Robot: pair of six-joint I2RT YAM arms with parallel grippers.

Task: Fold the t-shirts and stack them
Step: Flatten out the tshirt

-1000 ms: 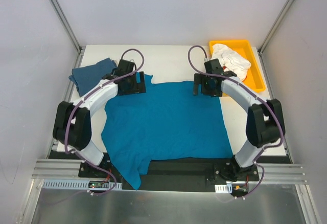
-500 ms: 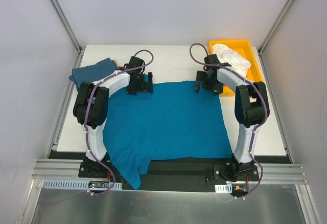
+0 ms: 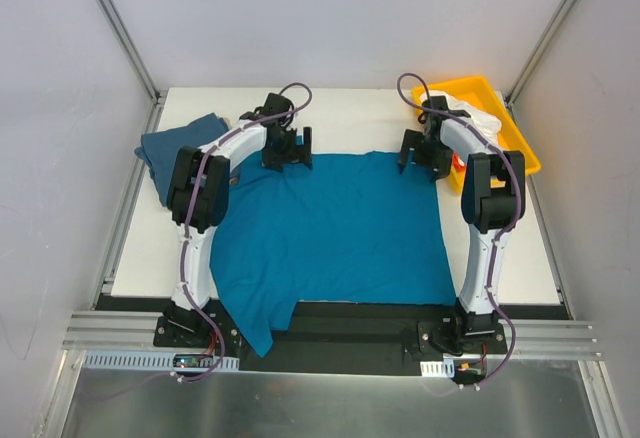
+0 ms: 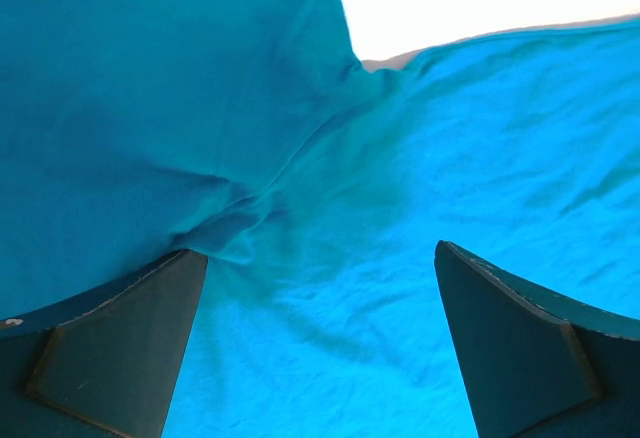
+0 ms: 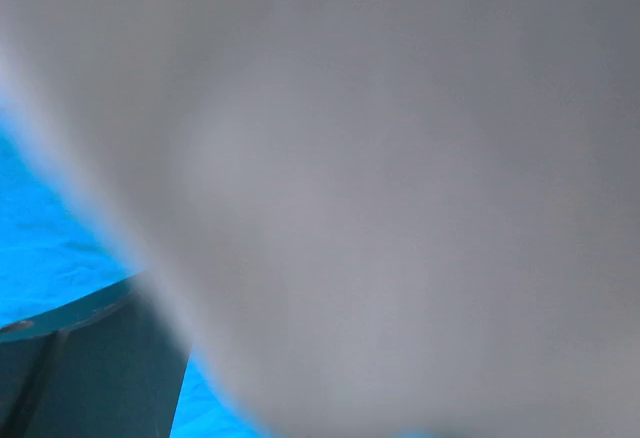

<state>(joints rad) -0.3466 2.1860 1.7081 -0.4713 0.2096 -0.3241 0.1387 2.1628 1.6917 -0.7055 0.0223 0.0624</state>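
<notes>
The bright teal-blue t-shirt (image 3: 330,228) lies spread flat on the white table, one corner hanging over the near edge. My left gripper (image 3: 287,155) is at its far left edge; in the left wrist view the gripper (image 4: 320,253) is open, with wrinkled teal cloth (image 4: 400,208) below the gap. My right gripper (image 3: 421,158) is at the shirt's far right corner, against the yellow tray. A blurred pale surface (image 5: 380,178) fills the right wrist view, leaving one finger (image 5: 80,358), set far to the side, and some teal cloth. The slate-blue t-shirt (image 3: 178,143) lies folded at far left. The beige t-shirt (image 3: 482,116) is in the tray.
The yellow plastic tray (image 3: 515,148) sits skewed at the table's far right corner, under the right arm. Metal frame posts and pale walls enclose the table on both sides and behind. A black base rail runs along the near edge.
Both grippers moved away from me and to the right along the teal shirt's far edge, which now lies straighter and farther back. The yellow tray has turned and shifted right.
</notes>
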